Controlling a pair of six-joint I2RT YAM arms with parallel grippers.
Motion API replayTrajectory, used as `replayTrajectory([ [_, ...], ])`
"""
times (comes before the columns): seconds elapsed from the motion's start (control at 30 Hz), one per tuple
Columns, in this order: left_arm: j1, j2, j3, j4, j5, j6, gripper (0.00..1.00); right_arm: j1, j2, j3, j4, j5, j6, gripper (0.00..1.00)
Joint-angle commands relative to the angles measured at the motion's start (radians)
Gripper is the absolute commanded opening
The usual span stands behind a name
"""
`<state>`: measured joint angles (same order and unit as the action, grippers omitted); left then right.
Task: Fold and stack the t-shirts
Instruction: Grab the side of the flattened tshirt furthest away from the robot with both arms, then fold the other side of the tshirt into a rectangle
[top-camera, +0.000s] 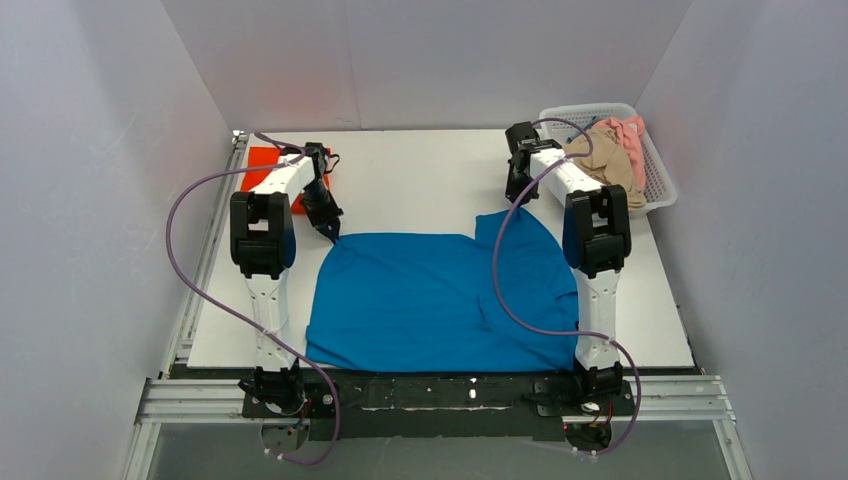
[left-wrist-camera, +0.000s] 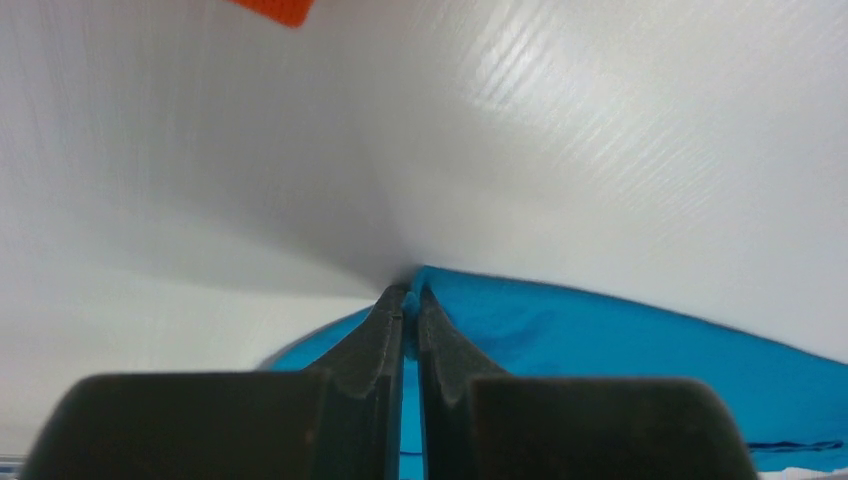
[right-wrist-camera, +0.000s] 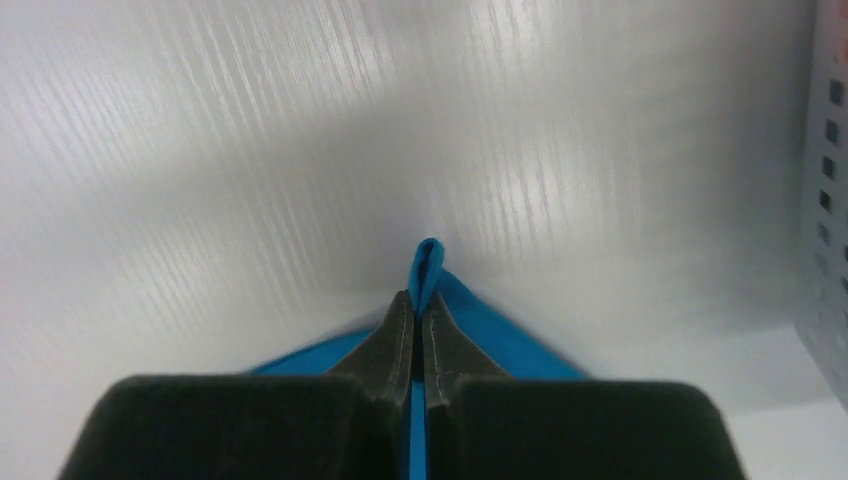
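Note:
A bright blue t-shirt (top-camera: 440, 300) lies spread over the near half of the white table (top-camera: 420, 180). My left gripper (top-camera: 332, 233) is shut on its far left corner; the left wrist view shows blue cloth (left-wrist-camera: 600, 335) pinched between the left gripper's (left-wrist-camera: 410, 292) tips. At the far right corner my right gripper (top-camera: 512, 203) is shut on the shirt, and a fold of blue cloth (right-wrist-camera: 427, 262) sticks out past the right gripper's (right-wrist-camera: 418, 300) closed tips. An orange-red t-shirt (top-camera: 262, 162) lies folded at the far left, partly behind the left arm. Beige (top-camera: 605, 160) and pink (top-camera: 628, 135) t-shirts fill the basket.
A white mesh basket (top-camera: 655, 185) stands at the table's far right corner, and its wall (right-wrist-camera: 828, 200) shows at the right edge of the right wrist view. White enclosure walls surround the table. Purple cables loop from both arms, one lying across the blue shirt.

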<state>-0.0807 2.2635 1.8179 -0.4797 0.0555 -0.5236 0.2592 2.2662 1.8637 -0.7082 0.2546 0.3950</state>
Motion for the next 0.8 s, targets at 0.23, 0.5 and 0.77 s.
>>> replayTrajectory([
  [0.23,-0.007,-0.269,-0.234,-0.052,0.103,-0.004,0.00,0.001,-0.419,-0.371,0.122,-0.111,-0.078,0.01],
  [0.5,-0.007,-0.441,-0.371,-0.032,0.106,0.043,0.00,0.003,-0.688,-0.589,0.160,-0.218,-0.133,0.01],
  [0.77,-0.007,-0.546,-0.426,-0.068,0.089,0.141,0.00,0.005,-0.875,-0.731,0.129,-0.229,-0.134,0.01],
])
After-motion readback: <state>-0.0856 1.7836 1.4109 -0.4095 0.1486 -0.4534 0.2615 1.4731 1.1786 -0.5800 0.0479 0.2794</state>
